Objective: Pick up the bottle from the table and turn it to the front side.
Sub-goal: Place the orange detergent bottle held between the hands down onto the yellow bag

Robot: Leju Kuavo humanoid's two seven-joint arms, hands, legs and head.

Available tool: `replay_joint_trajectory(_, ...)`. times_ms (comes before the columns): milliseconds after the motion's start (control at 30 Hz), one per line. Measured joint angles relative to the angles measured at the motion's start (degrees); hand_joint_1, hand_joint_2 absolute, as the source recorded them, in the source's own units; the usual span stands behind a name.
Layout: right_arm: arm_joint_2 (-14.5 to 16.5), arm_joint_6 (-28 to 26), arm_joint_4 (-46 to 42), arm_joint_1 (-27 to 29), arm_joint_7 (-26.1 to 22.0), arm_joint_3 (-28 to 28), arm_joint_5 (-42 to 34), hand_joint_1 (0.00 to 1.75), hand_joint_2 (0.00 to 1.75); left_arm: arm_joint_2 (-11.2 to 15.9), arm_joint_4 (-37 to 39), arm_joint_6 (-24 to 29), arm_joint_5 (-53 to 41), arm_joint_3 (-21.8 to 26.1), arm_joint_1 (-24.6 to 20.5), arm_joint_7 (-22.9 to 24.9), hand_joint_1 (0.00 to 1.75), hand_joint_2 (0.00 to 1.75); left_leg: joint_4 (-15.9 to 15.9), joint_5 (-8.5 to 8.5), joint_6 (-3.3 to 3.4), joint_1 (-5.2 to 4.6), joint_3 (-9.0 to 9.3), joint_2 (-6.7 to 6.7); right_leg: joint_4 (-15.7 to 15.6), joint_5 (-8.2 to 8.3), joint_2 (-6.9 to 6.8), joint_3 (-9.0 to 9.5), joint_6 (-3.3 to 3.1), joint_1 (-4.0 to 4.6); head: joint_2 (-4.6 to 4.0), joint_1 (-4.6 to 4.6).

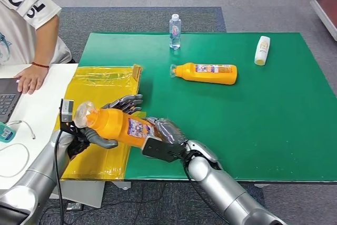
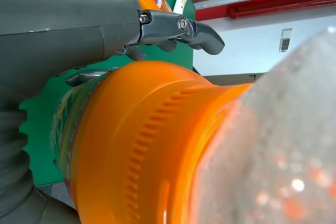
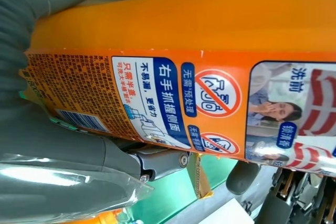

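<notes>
- The bottle [image 1: 119, 125] is held above the near table edge [image 1: 238, 175], cap left.
- Left hand [image 1: 104, 125] fingers are stretched out beside its upper body; right hand [image 1: 165, 135] is closed on its base.
- Rotation is best done slowly, one grip kept firm.

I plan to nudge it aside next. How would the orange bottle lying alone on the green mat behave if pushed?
The orange bottle lies on its side, so it may roll. Its smooth plastic looks stiff, probably sliding easily on the green mat.
</notes>
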Motion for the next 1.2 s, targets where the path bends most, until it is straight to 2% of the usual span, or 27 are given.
replay_joint_trajectory(567, 0.9, 3.7, 2.0, -0.4, -0.2, 1.7, -1.9, 1.75, 1.75, -1.9, -0.1, -0.9, -0.6, 1.8, 0.0, 0.0, 0.0, 1.75, 0.0, 0.01, 0.01, 0.0, 0.0, 0.0, 0.0, 0.01, 0.0, 0.0, 0.0, 0.0, 0.0, 0.01)
replay_joint_trajectory(933, 1.1, 3.6, 2.7, -1.1, -0.1, 2.7, -1.9, 1.75, 1.75, -2.3, -0.2, -1.3, -1.3, 2.3, 0.0, 0.0, 0.0, 1.75, 0.0, 0.02, 0.01, 0.0, 0.0, 0.0, 0.0, 0.03, 0.0, -0.01, -0.01, 0.0, 0.0, 0.01)
replay_joint_trajectory(1200, 1.2, 1.2, 3.0, -1.6, 1.0, 4.1, 0.3, 1.75, 1.75, -2.3, -0.2, -1.2, -1.4, 2.3, 0.0, 0.0, 0.0, 1.75, 0.0, 0.02, 0.01, 0.0, 0.0, 0.0, 0.0, 0.03, 0.0, -0.01, -0.01, 0.0, 0.0, 0.0)
